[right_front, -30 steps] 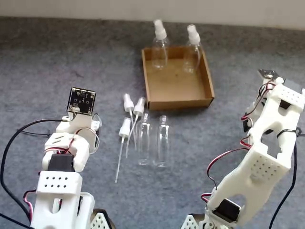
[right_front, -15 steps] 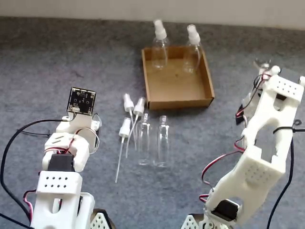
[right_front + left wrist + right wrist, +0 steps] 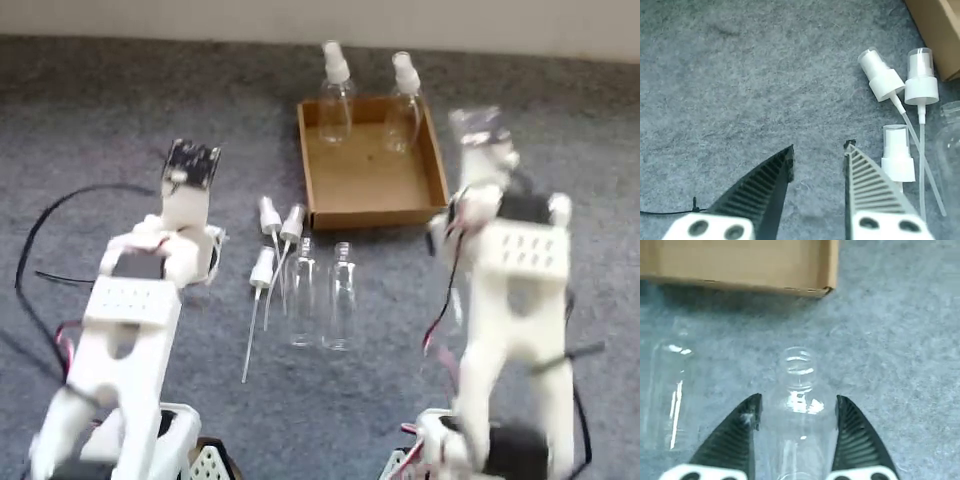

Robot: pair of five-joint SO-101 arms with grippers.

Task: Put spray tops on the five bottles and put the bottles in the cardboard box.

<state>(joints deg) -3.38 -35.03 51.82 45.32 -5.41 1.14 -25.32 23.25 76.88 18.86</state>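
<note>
Far mid of carpet (image 3: 100, 100): cardboard box (image 3: 375, 215), holds 2 capped bottles (image 3: 335, 95) (image 3: 403, 100), upright, side by side at far wall. Just in front of box: 2 open bottles (image 3: 302, 300) (image 3: 340, 295), flat on carpet, parallel, necks twd box, no tops on. Beside them, on L arm (image 3: 130, 300) side: 3 spray tops (image 3: 268, 213) (image 3: 292, 222) (image 3: 262, 268), loose, tubes trailing away from box. L gripper (image 3: 817, 147): hangs over bare carpet just beside spray tops, jaws apart, nothing btwn. R gripper (image 3: 797, 400): holds a 3rd open bottle above carpet, jaws closed on bottle body.
</note>
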